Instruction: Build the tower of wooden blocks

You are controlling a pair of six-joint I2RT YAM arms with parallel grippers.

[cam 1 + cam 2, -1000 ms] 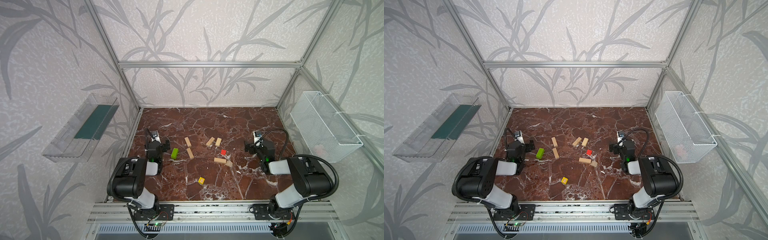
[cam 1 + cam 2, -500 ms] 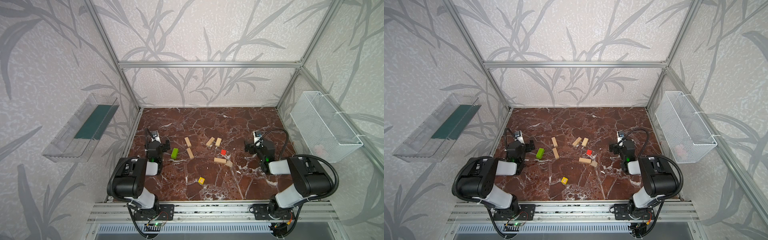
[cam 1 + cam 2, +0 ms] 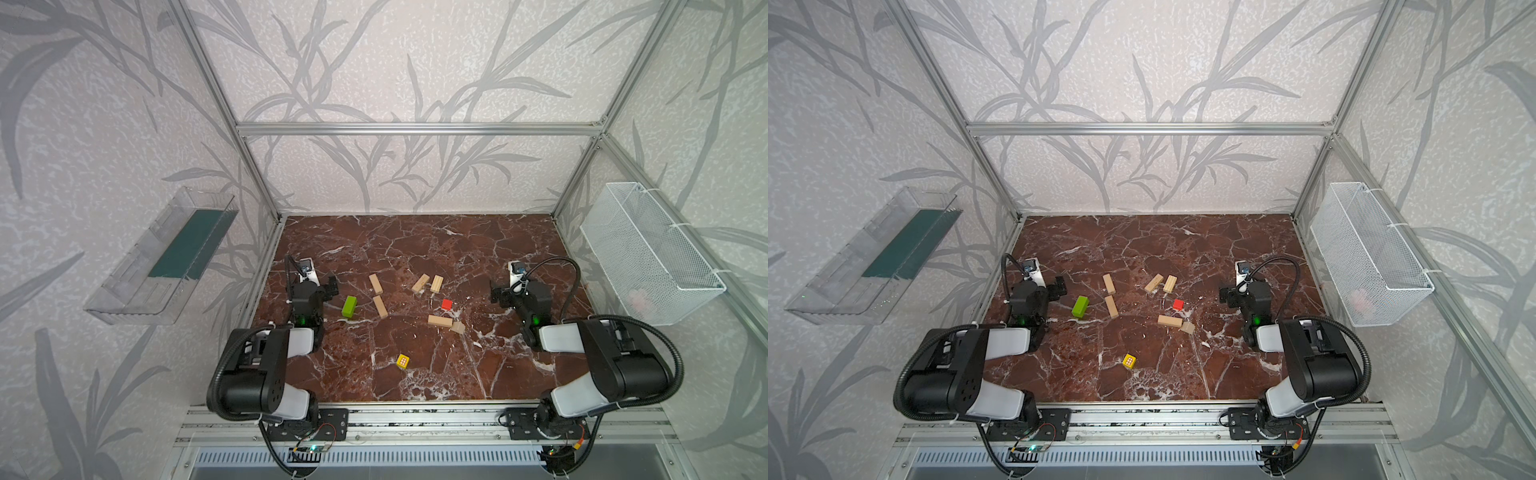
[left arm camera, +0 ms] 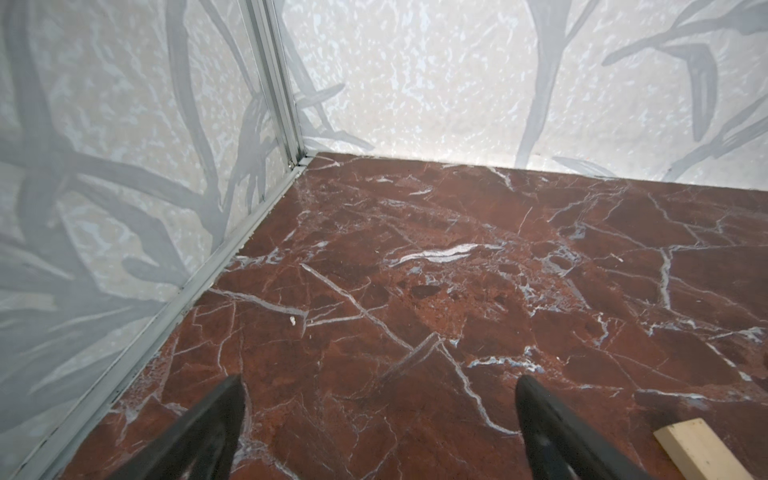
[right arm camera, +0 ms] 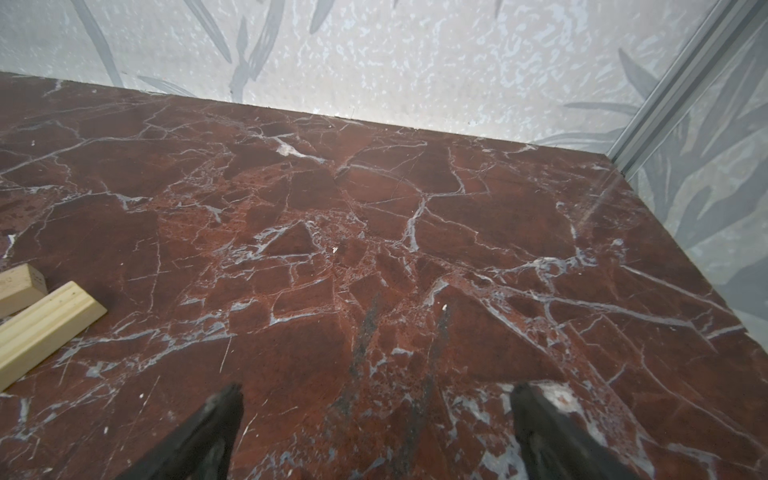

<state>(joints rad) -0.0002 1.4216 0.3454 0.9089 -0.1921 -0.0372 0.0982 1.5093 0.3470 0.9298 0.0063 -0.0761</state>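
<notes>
Evidently nothing was stacked yet: the wood blocks (image 3: pixel 380 306) lay scattered across the counter (image 3: pixel 415 249) (no tower begun). The left claw (image 4: pixel 379 380) and the right claw (image 5: pixel 377 388) gaped wide, empty; next, probably, a pale bar (image 3: pixel 439 321) needed grasping.

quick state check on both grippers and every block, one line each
left gripper, open, empty
right gripper, open, empty
green bar, lying flat, loose
red cube, loose, unstacked
yellow cube, alone, window mark showing
pale bars, five, lying flat, none stacked
pale wedge, loose beside a pale bar
</notes>
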